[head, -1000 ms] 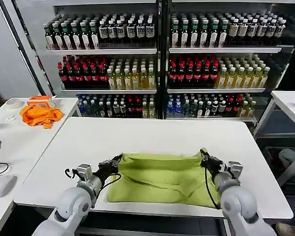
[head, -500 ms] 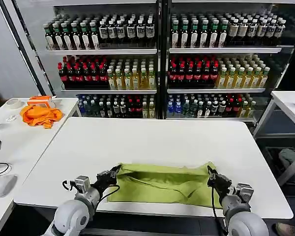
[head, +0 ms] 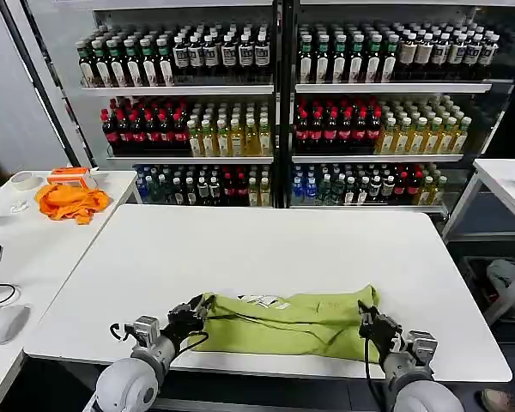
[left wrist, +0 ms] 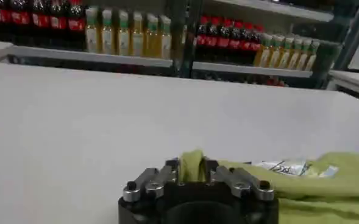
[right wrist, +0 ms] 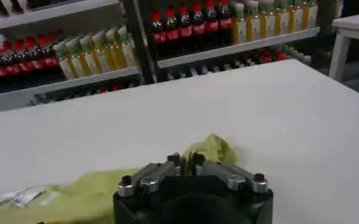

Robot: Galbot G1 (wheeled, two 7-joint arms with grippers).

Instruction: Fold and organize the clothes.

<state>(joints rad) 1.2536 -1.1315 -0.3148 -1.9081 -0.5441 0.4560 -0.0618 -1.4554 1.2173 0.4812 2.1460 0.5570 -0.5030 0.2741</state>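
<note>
The clothes are one light yellow-green T-shirt (head: 283, 322) lying as a narrow band across the near edge of the white table (head: 266, 249). A strip of its white print (head: 264, 301) shows along the far fold. My left gripper (head: 193, 311) is shut on the shirt's left end; in the left wrist view a tuft of the T-shirt (left wrist: 325, 179) stands pinched in the left gripper (left wrist: 191, 165). My right gripper (head: 366, 319) is shut on the right end, where the right wrist view shows the T-shirt (right wrist: 88, 195) bunched at the right gripper (right wrist: 186, 159).
An orange cloth (head: 69, 202) lies on the side table (head: 34, 249) at left, with a tape roll (head: 21, 181) and a mouse (head: 4, 324). Shelves of bottles (head: 275, 112) stand behind. Another white table (head: 506, 184) is at right.
Both grippers have pulled the shirt's far edge toward the near table edge, folding it over. The shirt went from a wide spread to a narrow band, and the white print now shows.
</note>
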